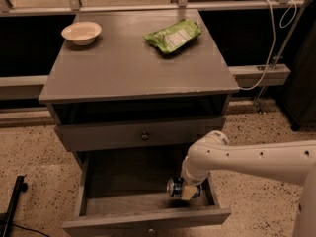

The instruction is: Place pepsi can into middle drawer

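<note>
The pepsi can (176,186), blue with a silver end, lies on its side inside the open middle drawer (123,181), at its right front part. My gripper (186,189) reaches down into the drawer from the white arm (247,159) on the right and is shut on the can, low over the drawer floor. I cannot tell whether the can touches the floor. The arm hides the drawer's right rear corner.
A shut drawer front with a dark knob (144,136) sits above the open drawer. On the grey cabinet top (123,68) stand a white bowl (81,32) and a green snack bag (173,35). A white cable (269,43) hangs at the right.
</note>
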Available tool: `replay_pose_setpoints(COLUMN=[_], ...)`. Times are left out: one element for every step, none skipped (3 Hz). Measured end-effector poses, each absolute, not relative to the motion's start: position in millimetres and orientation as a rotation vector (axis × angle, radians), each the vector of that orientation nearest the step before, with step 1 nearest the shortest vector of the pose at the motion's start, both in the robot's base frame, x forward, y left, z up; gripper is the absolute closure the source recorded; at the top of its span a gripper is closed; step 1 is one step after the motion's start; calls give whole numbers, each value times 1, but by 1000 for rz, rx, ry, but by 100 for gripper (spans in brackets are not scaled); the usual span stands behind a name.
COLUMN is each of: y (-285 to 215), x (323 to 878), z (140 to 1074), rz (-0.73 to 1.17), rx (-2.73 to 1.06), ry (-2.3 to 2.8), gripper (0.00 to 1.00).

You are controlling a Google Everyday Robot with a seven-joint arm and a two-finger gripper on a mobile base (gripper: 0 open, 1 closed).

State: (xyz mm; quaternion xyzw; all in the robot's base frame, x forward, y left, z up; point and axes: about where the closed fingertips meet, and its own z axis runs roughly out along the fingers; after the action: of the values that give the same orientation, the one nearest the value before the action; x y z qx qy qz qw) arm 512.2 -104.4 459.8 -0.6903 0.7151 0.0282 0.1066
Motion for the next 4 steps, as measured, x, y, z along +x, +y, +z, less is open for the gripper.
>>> replay_pose_setpoints(y=[-89, -89, -89, -89], x=[519, 518, 518, 518], z=[437, 435, 435, 435], rz=[152, 156, 156, 156], rx=[-2059, -2064, -2064, -2064], ry=[2054, 2050, 2050, 2051], gripper=[82, 59, 36, 13])
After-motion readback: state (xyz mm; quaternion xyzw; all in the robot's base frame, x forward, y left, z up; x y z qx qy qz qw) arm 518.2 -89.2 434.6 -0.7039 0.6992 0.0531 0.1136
